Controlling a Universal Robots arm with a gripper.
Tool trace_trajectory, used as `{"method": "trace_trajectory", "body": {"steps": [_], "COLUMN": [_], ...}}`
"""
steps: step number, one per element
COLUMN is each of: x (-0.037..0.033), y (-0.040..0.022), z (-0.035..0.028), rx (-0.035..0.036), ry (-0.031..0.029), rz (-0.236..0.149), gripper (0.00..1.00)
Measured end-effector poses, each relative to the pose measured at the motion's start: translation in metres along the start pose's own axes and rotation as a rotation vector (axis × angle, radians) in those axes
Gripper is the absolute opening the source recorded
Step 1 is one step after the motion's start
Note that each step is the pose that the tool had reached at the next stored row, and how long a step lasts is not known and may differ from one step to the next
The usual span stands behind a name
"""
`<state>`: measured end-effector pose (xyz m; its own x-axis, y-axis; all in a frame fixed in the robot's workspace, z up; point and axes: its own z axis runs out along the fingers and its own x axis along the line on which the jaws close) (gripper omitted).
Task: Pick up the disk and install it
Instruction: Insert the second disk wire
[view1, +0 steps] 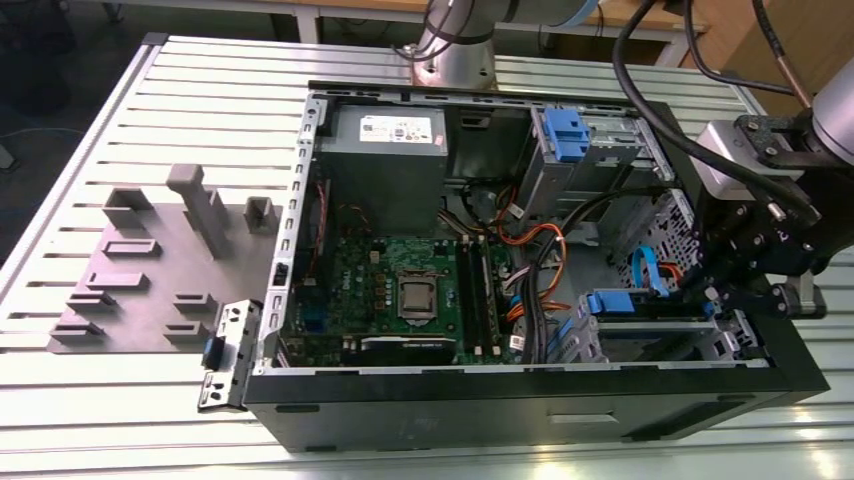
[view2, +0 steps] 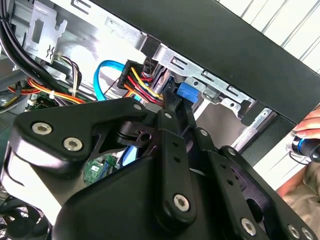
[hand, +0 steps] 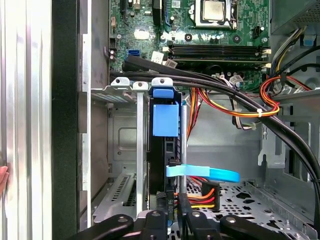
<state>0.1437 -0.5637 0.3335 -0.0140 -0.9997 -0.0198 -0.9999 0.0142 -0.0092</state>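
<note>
Exterior view: one gripper (view1: 747, 290) inside the open computer case (view1: 534, 400), beside one blue-framed disk (view1: 627, 305) seated in the lower bay.

First wrist view: disk (hand: 165, 120) stands edgewise in the bay; one blue cable (hand: 202, 173) attached.

Finger spacing cannot be determined.

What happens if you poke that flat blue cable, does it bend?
It probably bends: the blue cable is thin, flat and already curved. It looks light, so it should swing aside easily. One end seems plugged in near the coloured wires, so it likely won't go far.
</note>
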Motion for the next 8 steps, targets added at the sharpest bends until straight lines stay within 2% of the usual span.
{"method": "trace_trajectory", "body": {"steps": [1, 8], "x": [0.0, 0.0], "y": [0.0, 0.0], "z": [-0.0001, 0.0001], "rx": [0.0, 0.0], "ry": [0.0002, -0.0001], "rz": [0.0, 0.0], "gripper": [0.16, 0.16]}}
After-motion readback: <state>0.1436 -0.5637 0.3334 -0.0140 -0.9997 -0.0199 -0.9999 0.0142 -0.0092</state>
